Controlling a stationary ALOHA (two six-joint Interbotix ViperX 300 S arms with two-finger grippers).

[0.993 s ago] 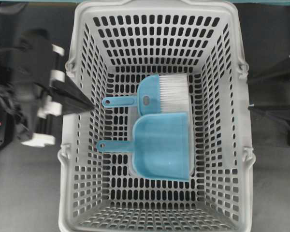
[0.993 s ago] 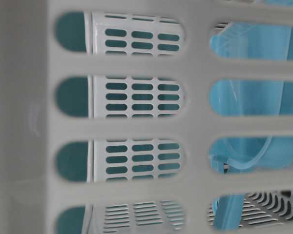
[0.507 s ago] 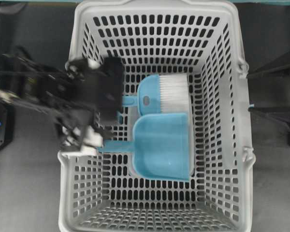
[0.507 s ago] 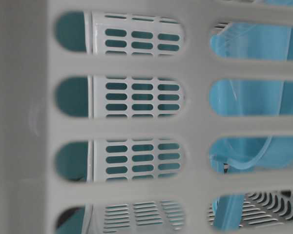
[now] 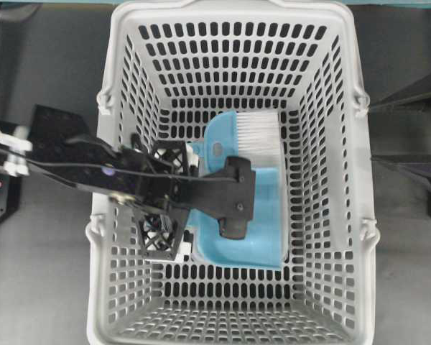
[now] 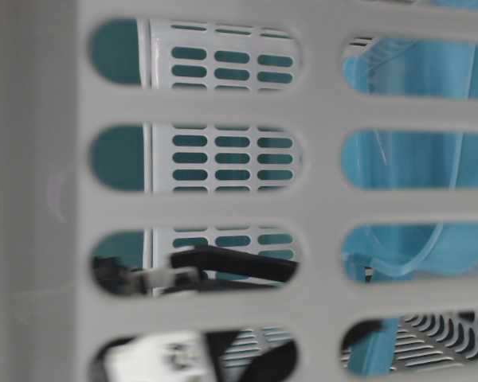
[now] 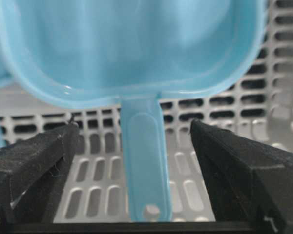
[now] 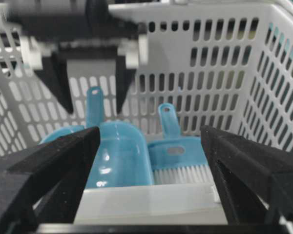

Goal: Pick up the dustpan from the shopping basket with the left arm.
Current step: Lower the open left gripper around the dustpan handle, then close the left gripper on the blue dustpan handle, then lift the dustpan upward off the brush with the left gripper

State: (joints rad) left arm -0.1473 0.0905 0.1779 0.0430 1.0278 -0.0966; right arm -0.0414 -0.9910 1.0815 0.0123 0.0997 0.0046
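The left gripper (image 7: 132,146) is spread wide and nothing is gripped yet; its two black fingers (image 7: 36,161) are seen either side of the dustpan handle (image 7: 141,165) in the left wrist view, with clear gaps on both sides. The dustpan (image 5: 262,215) is lying flat on a clear plastic container in the shopping basket (image 5: 122,287), roughly in the middle, handle pointed toward the left wall.

Biggest risk, probably: the handle is slim, smooth plastic sticking out above a slotted floor, so a fingertip could be snagged in one of the oval slots on the way down, or the handle could be pushed sideways rather than pinched; the tray is wide and heavy compared to the handle, so it could be swung or tipped out of a pinch taken near the hang hole (a grip closer to the tray would probably be steadier).

The hand brush (image 5: 237,136) is sitting just beside the dustpan, its own handle parallel and close, so it could be nudged or grabbed by mistake.

The right gripper (image 8: 146,165) is parked at the right rim, fingers apart, empty.
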